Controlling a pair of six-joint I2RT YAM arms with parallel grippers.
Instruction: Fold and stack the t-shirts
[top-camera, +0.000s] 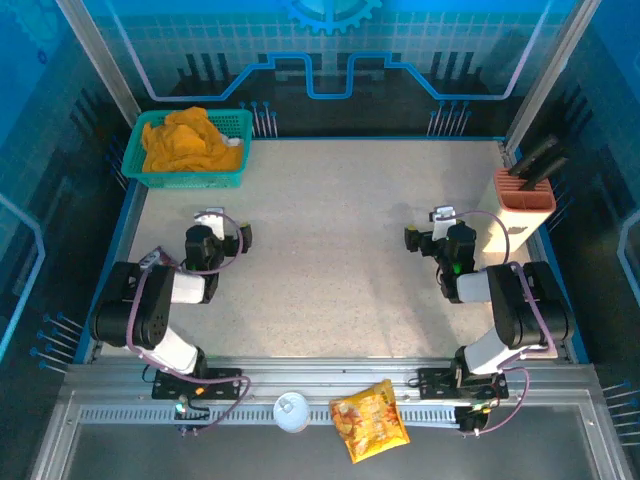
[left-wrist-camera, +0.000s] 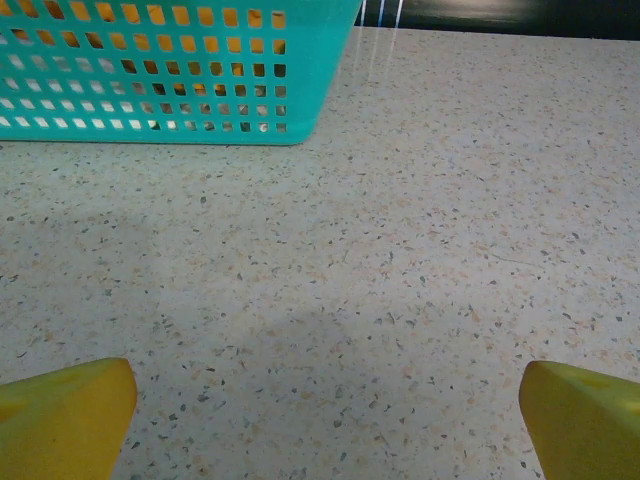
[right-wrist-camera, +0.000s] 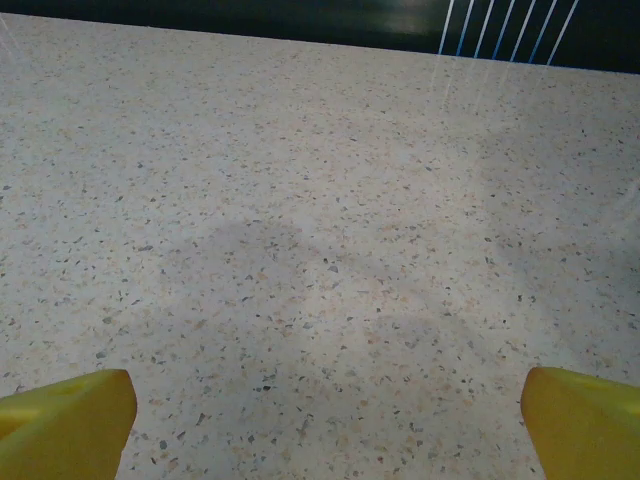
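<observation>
The t-shirts sit at the table's far left corner. In the top view, the mustard t-shirt (top-camera: 180, 145) lies crumpled in the teal basket (top-camera: 190, 181), with a bit of the off-white t-shirt (top-camera: 234, 142) showing at the basket's right end. The left gripper (top-camera: 210, 216) and right gripper (top-camera: 443, 214) are over the bare table (top-camera: 330, 250), well apart. In the left wrist view, the yellow fingers (left-wrist-camera: 60, 420) stand wide and hold nothing; orange cloth shows through the basket's mesh ahead. In the right wrist view, the fingers (right-wrist-camera: 60, 425) also stand wide and empty over speckled tabletop.
</observation>
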